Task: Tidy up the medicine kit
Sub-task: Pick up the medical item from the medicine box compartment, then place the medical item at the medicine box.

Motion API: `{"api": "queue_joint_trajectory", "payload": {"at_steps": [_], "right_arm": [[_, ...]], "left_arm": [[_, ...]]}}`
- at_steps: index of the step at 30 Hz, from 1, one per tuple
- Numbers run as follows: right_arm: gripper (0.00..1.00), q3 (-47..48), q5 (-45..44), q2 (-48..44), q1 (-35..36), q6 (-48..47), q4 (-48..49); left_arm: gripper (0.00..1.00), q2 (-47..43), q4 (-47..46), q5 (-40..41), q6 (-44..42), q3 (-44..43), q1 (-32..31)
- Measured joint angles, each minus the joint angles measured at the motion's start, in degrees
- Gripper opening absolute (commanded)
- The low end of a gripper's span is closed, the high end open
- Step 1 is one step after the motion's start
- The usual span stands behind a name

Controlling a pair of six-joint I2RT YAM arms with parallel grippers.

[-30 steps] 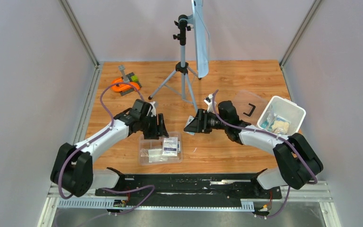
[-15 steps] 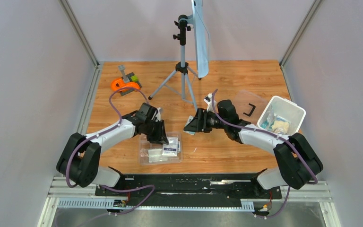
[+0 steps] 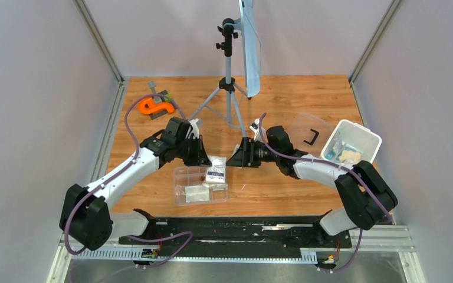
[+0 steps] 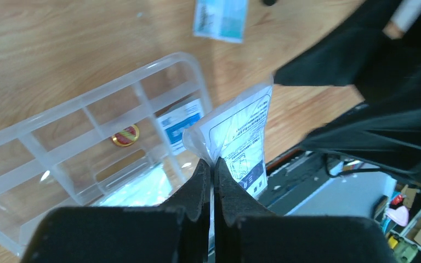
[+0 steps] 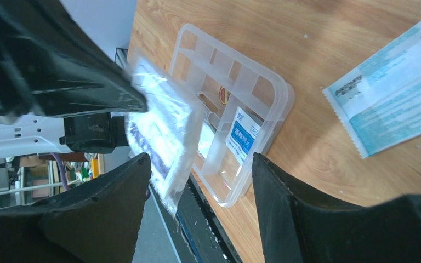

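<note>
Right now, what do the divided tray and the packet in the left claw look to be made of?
Divided tray: rigid clear plastic, glossy; its walls are see-through and catch glints. Packet, pinched in the left claw: likely thin plastic film, shiny and crinkled at the edge, over a white printed sheet. Whether that sheet is paper I cannot tell.

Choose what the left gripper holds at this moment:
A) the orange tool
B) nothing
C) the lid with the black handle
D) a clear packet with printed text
D: the left wrist view shows the left gripper shut on the clear printed packet, close to the divided tray.
</note>
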State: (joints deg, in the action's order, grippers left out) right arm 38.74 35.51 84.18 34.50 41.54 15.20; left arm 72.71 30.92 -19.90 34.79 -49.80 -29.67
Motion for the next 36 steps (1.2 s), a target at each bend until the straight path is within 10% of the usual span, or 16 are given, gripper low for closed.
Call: {"api": "queue_joint_trajectory", "payload": {"at_steps": [6, 12, 14, 20, 36], "right_arm": [[0.57, 0.5, 1.6, 3.1, 2.6, 1.9, 2.2], [0.12, 1.6, 2.9, 3.6, 3.7, 2.9, 3.9], [0.00, 1.7, 3.0, 3.5, 3.7, 2.8, 3.9], [0.00, 2.4, -0.1, -0.1, 3.3, 0.3, -2.7], [0.00, 7.6, -25.1, -41.0, -37.0, -22.4, -39.4]], "left_arm": [[0.00, -3.0, -2.3, -4.0, 2.0, -1.2, 0.0], [0.00, -2.4, -3.8, -5.6, 3.5, -1.2, 0.0], [0.17, -2.2, -4.1, -5.7, 3.8, -1.2, 0.1], [0.78, -0.9, -4.6, -5.8, 3.9, -1.3, 0.0], [0.83, -0.3, 1.1, -2.6, -0.7, -7.6, 1.1]]}}
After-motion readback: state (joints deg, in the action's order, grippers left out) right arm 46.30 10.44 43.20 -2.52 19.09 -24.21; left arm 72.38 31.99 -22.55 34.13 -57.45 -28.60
